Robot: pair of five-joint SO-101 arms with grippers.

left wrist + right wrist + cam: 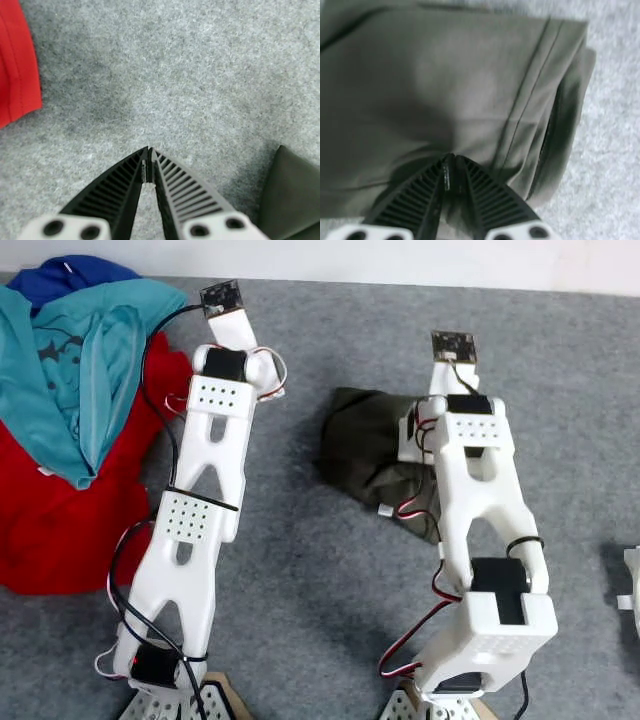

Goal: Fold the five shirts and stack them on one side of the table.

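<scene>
Left gripper closed on nothing, over bare grey felt worktop. Right gripper closed, tips on folded dark olive shirt mid-worktop, possibly nipping fabric. Red shirt, teal shirt, blue shirt heaped left.

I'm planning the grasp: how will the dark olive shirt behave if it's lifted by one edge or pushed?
Probably floppy: the dark olive shirt lies in soft folded layers with a rounded edge, so it would likely droop and unfold. It looks thin, so likely light. The fuzzy grey table may drag on it if pushed, bunching it.
</scene>
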